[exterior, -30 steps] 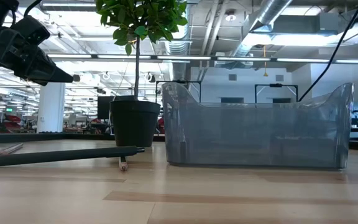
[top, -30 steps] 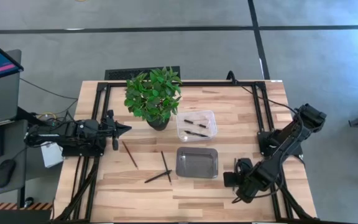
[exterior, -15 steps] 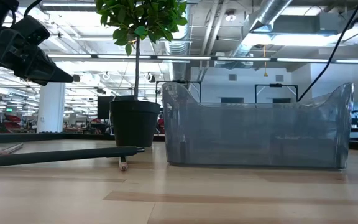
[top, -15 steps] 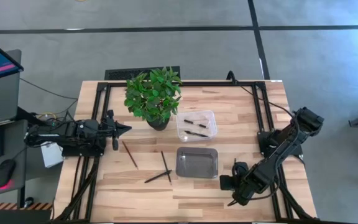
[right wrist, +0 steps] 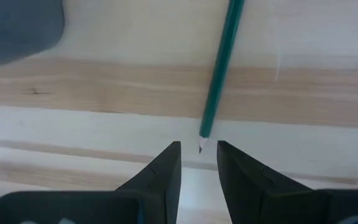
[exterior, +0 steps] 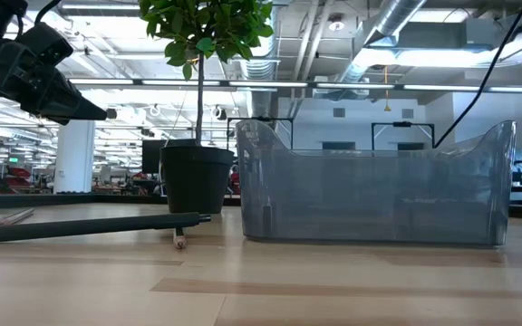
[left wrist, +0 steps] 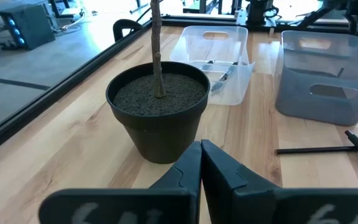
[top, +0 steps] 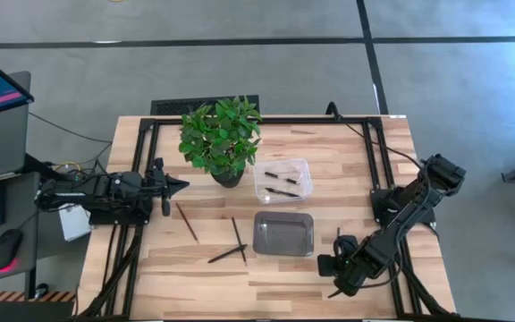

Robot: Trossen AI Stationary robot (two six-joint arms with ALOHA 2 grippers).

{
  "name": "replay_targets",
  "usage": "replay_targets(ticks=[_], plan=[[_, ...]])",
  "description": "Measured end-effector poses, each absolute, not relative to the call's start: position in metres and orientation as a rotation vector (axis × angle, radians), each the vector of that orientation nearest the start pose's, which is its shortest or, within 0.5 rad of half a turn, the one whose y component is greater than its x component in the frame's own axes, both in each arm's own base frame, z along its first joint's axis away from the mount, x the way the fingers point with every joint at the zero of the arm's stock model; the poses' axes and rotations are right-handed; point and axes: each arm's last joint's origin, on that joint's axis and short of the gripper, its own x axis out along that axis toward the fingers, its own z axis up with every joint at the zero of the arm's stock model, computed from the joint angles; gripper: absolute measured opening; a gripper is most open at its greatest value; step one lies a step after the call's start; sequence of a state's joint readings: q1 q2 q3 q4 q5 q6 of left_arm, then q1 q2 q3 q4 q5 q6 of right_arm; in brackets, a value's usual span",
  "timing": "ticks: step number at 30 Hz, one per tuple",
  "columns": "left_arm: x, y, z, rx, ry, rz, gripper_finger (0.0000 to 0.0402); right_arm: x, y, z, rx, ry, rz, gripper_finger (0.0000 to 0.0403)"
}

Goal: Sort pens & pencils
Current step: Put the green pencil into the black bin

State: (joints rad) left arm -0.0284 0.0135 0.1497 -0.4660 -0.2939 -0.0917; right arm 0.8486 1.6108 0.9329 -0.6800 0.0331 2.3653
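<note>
Now, we count:
Loose sticks on table: four, including a green pencil (right wrist: 219,68).
Clear bin (top: 283,181): two sticks.
Grey bin (top: 283,234): none.
Right gripper (right wrist: 198,163): fingers slightly apart above the pencil's tip.
Left gripper (left wrist: 200,163): fingers pressed together.

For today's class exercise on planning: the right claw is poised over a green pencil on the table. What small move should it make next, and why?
Probably a short descent so the fingers straddle the shaft. In the right wrist view the right claw is open, with the green pencil lying flat on the table, its tip just ahead of the gap between the fingers. Nothing is gripped yet, and the grey bin stands nearby.
</note>
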Motion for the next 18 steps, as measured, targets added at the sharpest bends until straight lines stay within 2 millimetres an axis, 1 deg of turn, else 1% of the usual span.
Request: replay_targets(ticks=[5, 7, 12, 18], plan=[[0.081, 0.006, 0.169, -0.037, 0.314, 0.278, 0.0, 0.187, 0.213, 0.157, 1.337, 1.251, -0.998, 0.0123], [0.081, 0.006, 0.169, -0.037, 0.314, 0.278, 0.0, 0.191, 0.217, 0.153, 1.357, 1.253, -0.974, 0.0123], [0.081, 0.006, 0.169, -0.034, 0.313, 0.277, 0.0, 0.193, 0.219, 0.146, 1.349, 1.253, -0.982, 0.0123], [0.081, 0.006, 0.169, -0.033, 0.313, 0.277, 0.0, 0.19, 0.217, 0.145, 1.324, 1.257, -1.012, 0.0123]])
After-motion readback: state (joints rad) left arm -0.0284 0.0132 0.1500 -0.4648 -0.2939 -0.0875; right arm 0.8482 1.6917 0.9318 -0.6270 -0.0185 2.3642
